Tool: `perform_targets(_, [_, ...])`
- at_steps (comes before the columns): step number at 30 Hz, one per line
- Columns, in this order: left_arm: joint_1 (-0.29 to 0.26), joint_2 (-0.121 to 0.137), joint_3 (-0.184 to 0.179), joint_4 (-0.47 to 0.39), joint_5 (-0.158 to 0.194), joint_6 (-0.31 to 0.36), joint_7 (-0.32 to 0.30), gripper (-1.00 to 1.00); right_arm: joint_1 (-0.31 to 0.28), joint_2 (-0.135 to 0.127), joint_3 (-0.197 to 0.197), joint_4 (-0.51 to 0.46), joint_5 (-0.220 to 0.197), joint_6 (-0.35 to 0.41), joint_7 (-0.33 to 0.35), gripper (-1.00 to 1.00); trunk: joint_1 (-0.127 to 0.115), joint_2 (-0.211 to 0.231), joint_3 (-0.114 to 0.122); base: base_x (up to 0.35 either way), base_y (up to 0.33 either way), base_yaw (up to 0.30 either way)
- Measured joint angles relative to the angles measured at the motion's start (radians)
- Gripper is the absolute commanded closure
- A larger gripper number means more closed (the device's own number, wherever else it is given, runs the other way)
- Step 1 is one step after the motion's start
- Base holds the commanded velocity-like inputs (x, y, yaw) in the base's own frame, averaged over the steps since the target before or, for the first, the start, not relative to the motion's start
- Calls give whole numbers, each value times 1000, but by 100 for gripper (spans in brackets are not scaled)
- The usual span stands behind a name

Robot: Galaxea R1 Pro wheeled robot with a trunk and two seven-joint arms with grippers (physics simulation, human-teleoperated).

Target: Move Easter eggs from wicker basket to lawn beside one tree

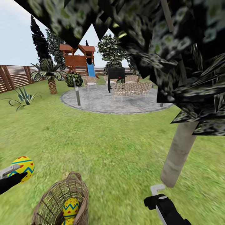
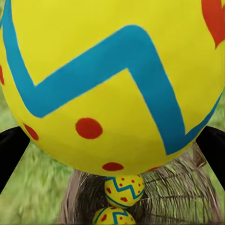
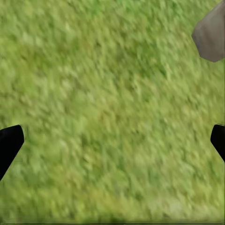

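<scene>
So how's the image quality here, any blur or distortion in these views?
Head view: the tree leans from wide-angle stretch, its leaves rendered as flat blurry patches. Left wrist view: the held Easter egg looms huge yet sharp. Right wrist view: the lawn is soft and smeared, without cast shadows.

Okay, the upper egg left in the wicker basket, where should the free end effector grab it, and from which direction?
Grip the upper egg across its widest middle, coming down through the wicker basket's open top; the right end effector is open. The deep walls block its sides, and another egg lies underneath.

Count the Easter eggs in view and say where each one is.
3: one Easter egg held in the left gripper; two more in the wicker basket.
</scene>
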Motion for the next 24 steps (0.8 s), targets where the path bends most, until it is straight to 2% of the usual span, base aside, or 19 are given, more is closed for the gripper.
perform_targets(24, [0, 0, -4, 1, 3, 2, 0, 100, 0, 1, 0, 1, -1, 0, 0, -100, 0, 0, 0, -80, 320, 0])
